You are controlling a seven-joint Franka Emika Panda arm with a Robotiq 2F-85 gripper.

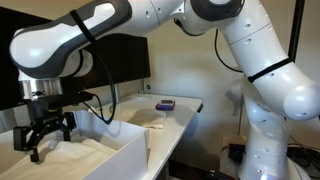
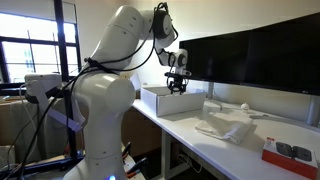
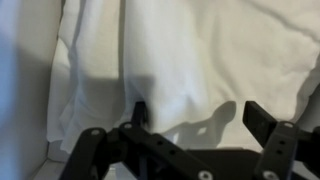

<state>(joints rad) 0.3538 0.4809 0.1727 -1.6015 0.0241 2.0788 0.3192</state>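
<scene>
My gripper [image 3: 198, 118] stands open over a white cloth [image 3: 170, 60] that fills the wrist view; nothing is between the fingers [image 3: 262, 120], and their shadow falls on the fabric. In an exterior view the gripper [image 1: 45, 143] hangs just above the cloth [image 1: 80, 158] inside a white box [image 1: 128, 152] at the table's near end. From the opposite side, the gripper [image 2: 177, 88] hovers over the same box [image 2: 165, 102]. A second crumpled white cloth [image 2: 228, 125] lies on the table beyond the box.
Dark monitors [image 2: 250, 55] line the back of the white table [image 1: 175, 115]. A small dark object [image 1: 165, 104] lies far down the table, seen close as a red-edged case [image 2: 290, 152]. The robot's white base [image 2: 100, 130] stands beside the table.
</scene>
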